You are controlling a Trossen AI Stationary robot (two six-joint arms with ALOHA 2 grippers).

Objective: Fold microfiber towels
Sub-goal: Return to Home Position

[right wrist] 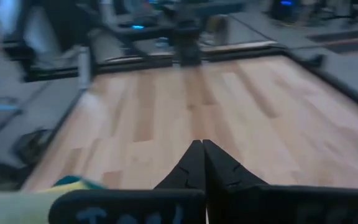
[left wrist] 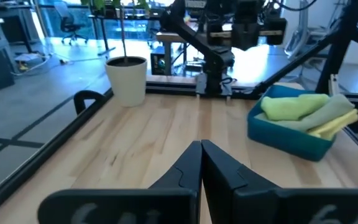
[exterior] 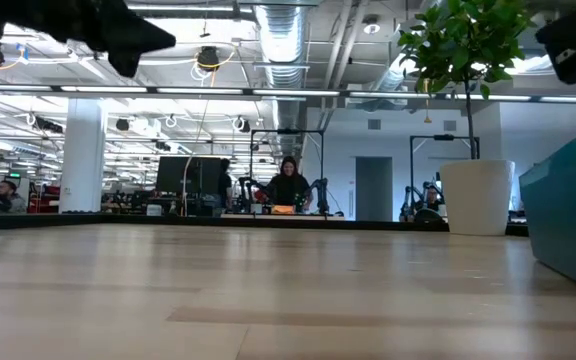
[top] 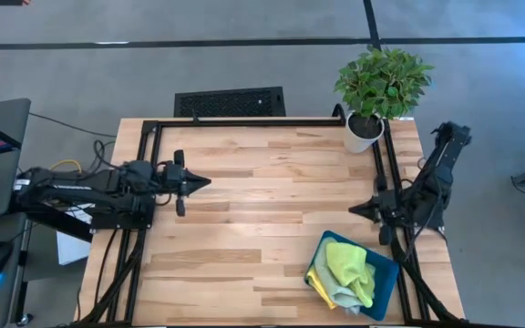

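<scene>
Mid-left of the high view: left hand (top: 206, 181), fingers pressed together to a point, holding nothing, above the bench (top: 272, 196). Lower right: towels (top: 349, 271) heaped in the tray (top: 388, 278), lime on top, yellow at the edge. Mid-right: right hand (top: 352, 209), likewise pinched tight and empty. Upper right: plant (top: 381, 87) at the bench corner.

left arm (top: 80, 189) and right arm (top: 436, 169) are matte black, jointed, trailing dark cables. left pincer (top: 206, 181) and right pincer (top: 354, 209) taper to slim, pointed black fingers (left wrist: 182, 175).
</scene>
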